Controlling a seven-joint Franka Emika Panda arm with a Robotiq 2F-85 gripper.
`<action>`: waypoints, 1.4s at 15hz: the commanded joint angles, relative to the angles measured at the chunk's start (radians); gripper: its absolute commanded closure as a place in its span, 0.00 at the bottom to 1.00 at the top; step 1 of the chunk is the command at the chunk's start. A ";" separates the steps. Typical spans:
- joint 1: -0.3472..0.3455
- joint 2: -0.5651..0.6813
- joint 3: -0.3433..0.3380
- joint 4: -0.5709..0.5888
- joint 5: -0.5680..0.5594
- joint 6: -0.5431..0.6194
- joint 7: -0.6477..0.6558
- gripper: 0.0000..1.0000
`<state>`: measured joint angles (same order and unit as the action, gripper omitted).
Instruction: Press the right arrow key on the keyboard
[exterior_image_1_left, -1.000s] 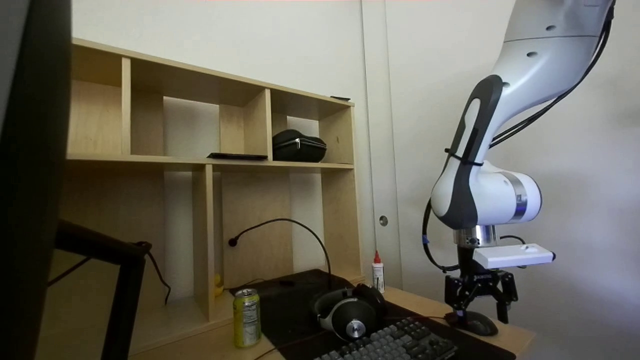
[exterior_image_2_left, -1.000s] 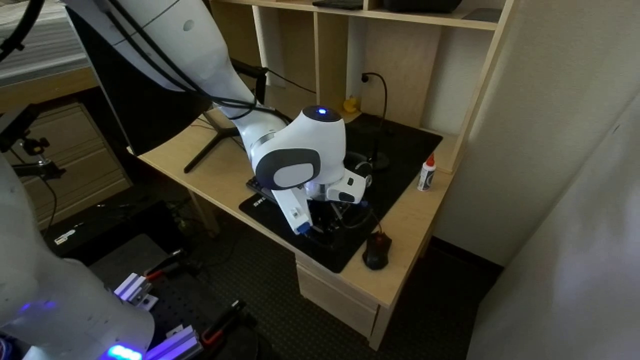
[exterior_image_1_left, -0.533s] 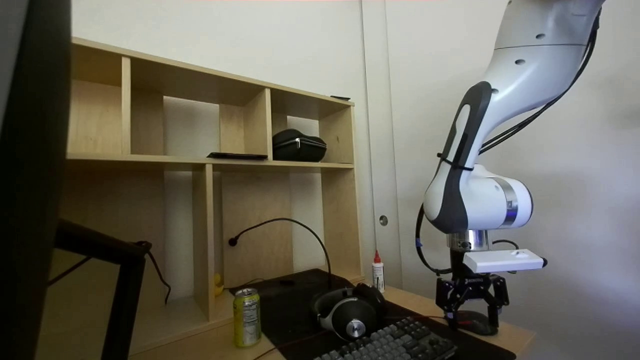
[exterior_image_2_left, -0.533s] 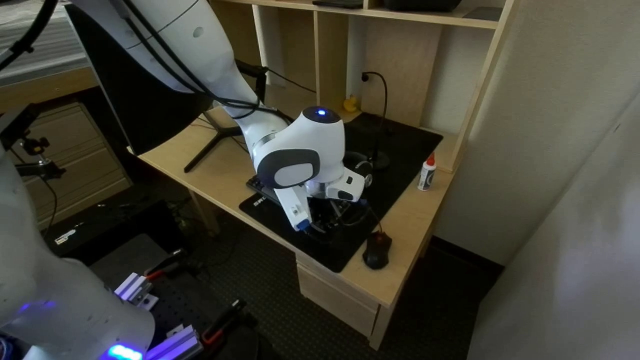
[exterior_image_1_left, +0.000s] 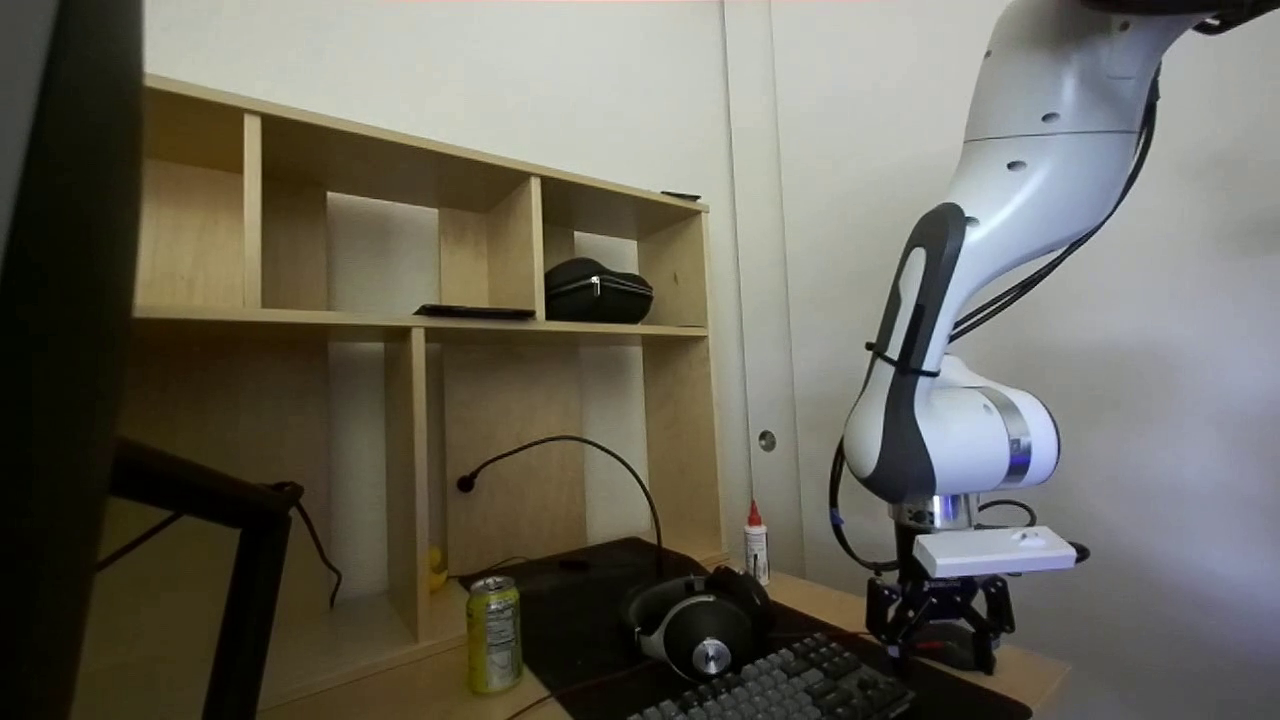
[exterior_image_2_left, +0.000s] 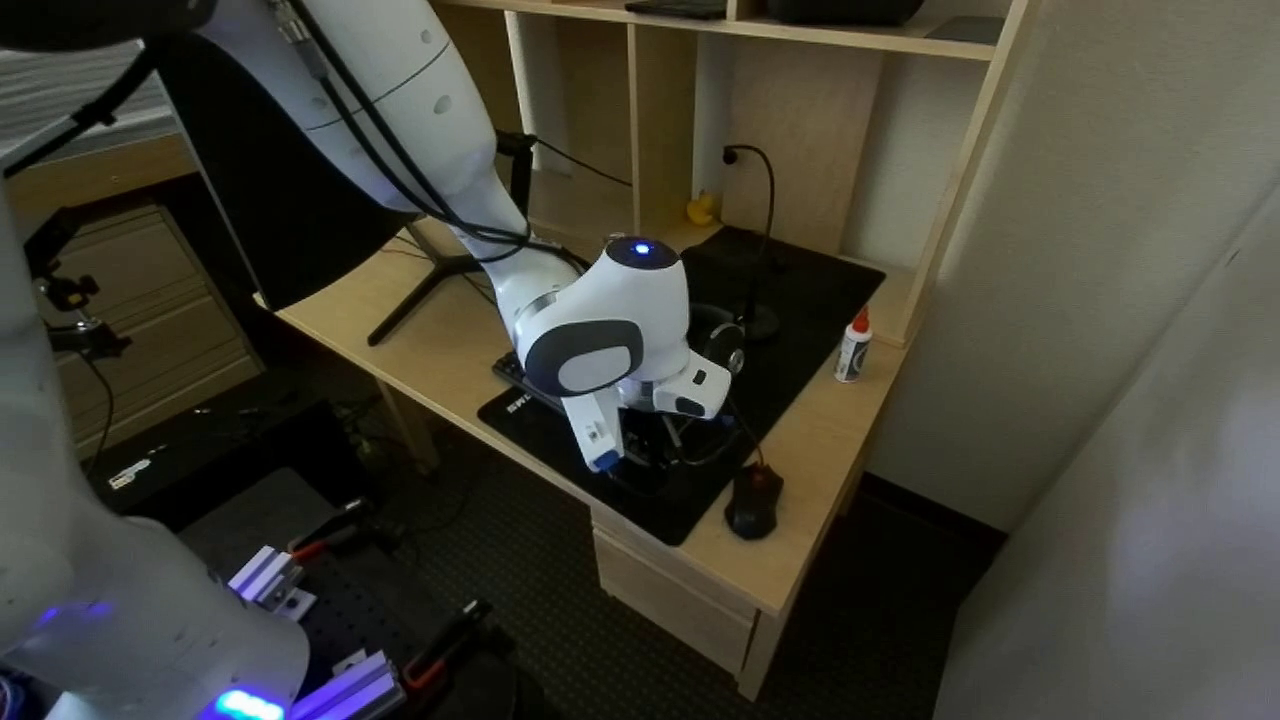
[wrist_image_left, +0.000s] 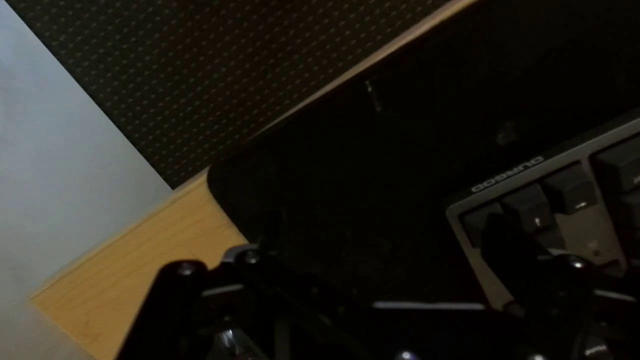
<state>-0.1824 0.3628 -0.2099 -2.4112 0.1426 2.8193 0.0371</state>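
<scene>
Arm (exterior_image_1_left: 1010, 225) hangs down over the desk (exterior_image_2_left: 810, 440); claw (exterior_image_1_left: 942, 662) low at its end, fingers well spread, nothing between them. Mat (exterior_image_2_left: 670, 510) beneath the claw.

Keyboard (exterior_image_1_left: 800, 685) on the mat, off to one side of the claw — only its end comes under one finger (wrist_image_left: 507, 245), the gap between the two being over mat. Long axis runs away from the claw, roughly with the desk's front edge, slantwise to the line joining the fingers. By my judgement the press falls to that one finger, going down more than across.

Headphones (exterior_image_1_left: 712, 625) deeper on the desk than the claw, behind the keyboard. Bottle (exterior_image_2_left: 852, 357) also deeper; label unreadable at this size. Mouse (exterior_image_2_left: 755, 502) nearer the claw, on bare wood past the mat's edge, away from the keyboard.

Corner key (wrist_image_left: 473, 221) just at that fingertip, partly covered; I take it for the right arrow. Wrist view is murky — touching it or a little above, cannot tell. Neighbouring key (wrist_image_left: 525, 202) bears a small arrow and lies close enough to be caught by mistake.

Writing: DURGOD (wrist_image_left: 507, 175) on the keyboard's front edge, upside down in the wrist view, near that finger; white letters (exterior_image_2_left: 518, 402) on the mat, further from the claw, too small to read.
</scene>
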 joint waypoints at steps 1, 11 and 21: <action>-0.009 0.011 0.010 0.008 -0.009 0.011 0.018 0.00; -0.013 0.078 0.019 0.031 0.001 0.033 0.034 0.00; 0.006 -0.154 -0.031 -0.087 -0.079 0.034 0.001 0.00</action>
<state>-0.1779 0.3733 -0.2181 -2.4011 0.1171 2.8717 0.0737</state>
